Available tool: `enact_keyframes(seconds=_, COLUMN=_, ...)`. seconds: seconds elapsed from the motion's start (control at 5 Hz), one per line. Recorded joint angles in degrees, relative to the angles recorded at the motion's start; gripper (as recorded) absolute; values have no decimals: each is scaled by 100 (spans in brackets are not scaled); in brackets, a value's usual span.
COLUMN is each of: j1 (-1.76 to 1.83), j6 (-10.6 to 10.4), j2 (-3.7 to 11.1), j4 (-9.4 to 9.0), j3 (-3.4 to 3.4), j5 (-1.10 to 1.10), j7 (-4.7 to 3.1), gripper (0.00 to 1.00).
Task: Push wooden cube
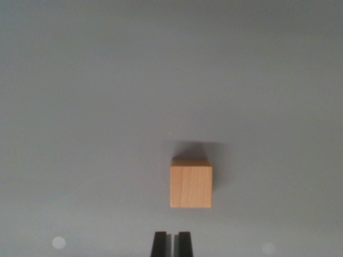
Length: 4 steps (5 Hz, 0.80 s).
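Wrist view: wooden cube (191,186) sits on plain grey table (80,107), well off any visible edge; gripper (172,243) closed, empty, just short of cube. Approach step – next needs slight shift to wrist view's right, then fwd push

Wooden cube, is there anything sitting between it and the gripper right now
No, nothing visible does. In the wrist view the gripper sits at the bottom edge, fingers nearly together, and the wooden cube lies just beyond it, slightly toward the view's right. Only bare grey surface shows between them and past the cube.
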Motion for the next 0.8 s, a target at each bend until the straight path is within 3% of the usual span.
enact_keyframes(seconds=0.2, j1=0, j6=0, j2=0, j4=0, j3=0, j5=0, j7=0, gripper=0)
enact_keyframes(seconds=0.4, j1=-7, j6=-250, j2=-12, j4=-253, j3=-5, j5=-21, j7=10, gripper=0)
enact_keyframes(seconds=0.6, j1=-7, j6=-250, j2=-12, j4=-253, j3=-5, j5=-21, j7=10, gripper=0)
enact_keyframes(seconds=0.8, j1=-15, j6=-507, j2=-25, j4=-514, j3=-9, j5=-42, j7=19, gripper=0)
